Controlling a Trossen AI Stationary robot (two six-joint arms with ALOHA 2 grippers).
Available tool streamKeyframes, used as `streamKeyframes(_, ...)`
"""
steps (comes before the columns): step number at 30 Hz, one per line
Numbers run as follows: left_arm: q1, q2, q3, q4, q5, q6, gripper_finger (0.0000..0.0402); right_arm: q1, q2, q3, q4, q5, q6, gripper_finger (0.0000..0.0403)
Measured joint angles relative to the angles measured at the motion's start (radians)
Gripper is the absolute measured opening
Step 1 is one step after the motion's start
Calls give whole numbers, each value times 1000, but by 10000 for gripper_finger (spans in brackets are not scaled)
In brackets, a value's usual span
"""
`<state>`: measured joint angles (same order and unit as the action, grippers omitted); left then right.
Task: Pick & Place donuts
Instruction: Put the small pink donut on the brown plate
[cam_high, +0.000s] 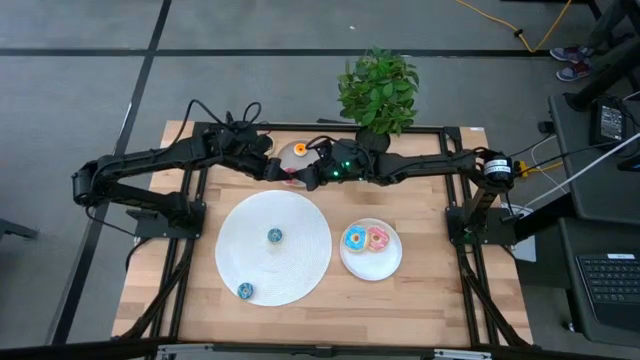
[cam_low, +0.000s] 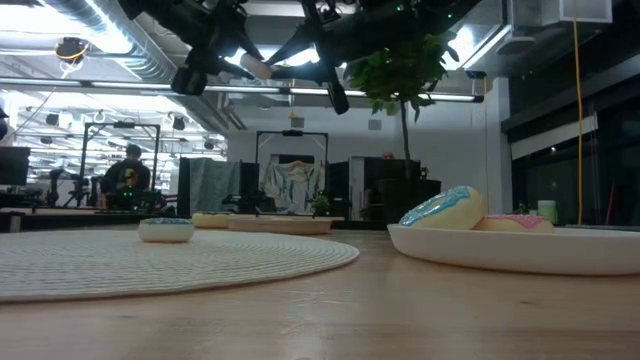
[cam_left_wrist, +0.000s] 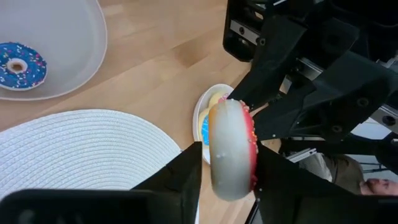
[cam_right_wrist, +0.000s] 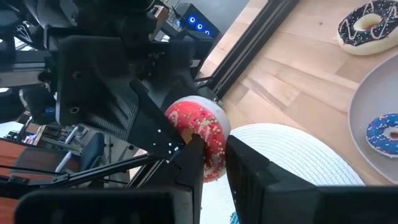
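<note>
A red-pink iced donut (cam_left_wrist: 231, 149) is held in the air over the table's far middle, between both grippers. My left gripper (cam_left_wrist: 229, 180) is shut on it. My right gripper (cam_right_wrist: 214, 165) meets it from the other side and is shut on its ring. A grey plate (cam_high: 285, 153) below holds an orange donut (cam_high: 300, 149) and a dark blue donut (cam_left_wrist: 22, 65). Two teal donuts (cam_high: 274, 236) (cam_high: 245, 290) lie on the large white disc (cam_high: 300, 260). A blue donut (cam_high: 353, 238) and a pink donut (cam_high: 377, 238) lie on the white plate (cam_high: 372, 270). My left gripper pinches the donut between its two fingers, one on the white underside (cam_left_wrist: 214, 168) and one on the iced face (cam_left_wrist: 252, 168). The donut stands on edge, lifted clear of the table. My right gripper has the donut's ring (cam_right_wrist: 216, 149) between its fingers. One finger (cam_right_wrist: 191, 158) stands at the hole on the iced face and the other (cam_right_wrist: 245, 168) outside the rim. It comes from the table's right side.
A chocolate donut (cam_right_wrist: 367, 28) lies on the wood beside the grey plate (cam_right_wrist: 373, 106). A potted plant (cam_high: 378, 90) stands at the far edge behind the grippers. The table's near strip is bare wood.
</note>
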<state>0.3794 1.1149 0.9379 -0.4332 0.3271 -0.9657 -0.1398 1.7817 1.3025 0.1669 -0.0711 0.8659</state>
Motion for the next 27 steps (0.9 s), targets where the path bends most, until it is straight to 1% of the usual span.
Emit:
streamKeyframes(5, 0, 0, 0, 1, -1, 8, 98, 0, 0, 0, 0, 0, -15, 69)
streamKeyframes(7, 0, 0, 0, 0, -2, 8, 92, 0, 0, 0, -1, -2, -23, 79)
streamKeyframes(19, 0, -1, 0, 1, 3, 11, 86, -1, 0, -1, -43, -18, -35, 212)
streamKeyframes(23, 1, -1, 0, 0, 6, 16, 86, 1, 0, -1, -53, -17, -38, 242)
streamKeyframes(27, 1, -1, 0, 2, 1, 19, 86, 4, -2, -1, -83, -24, -42, 255)
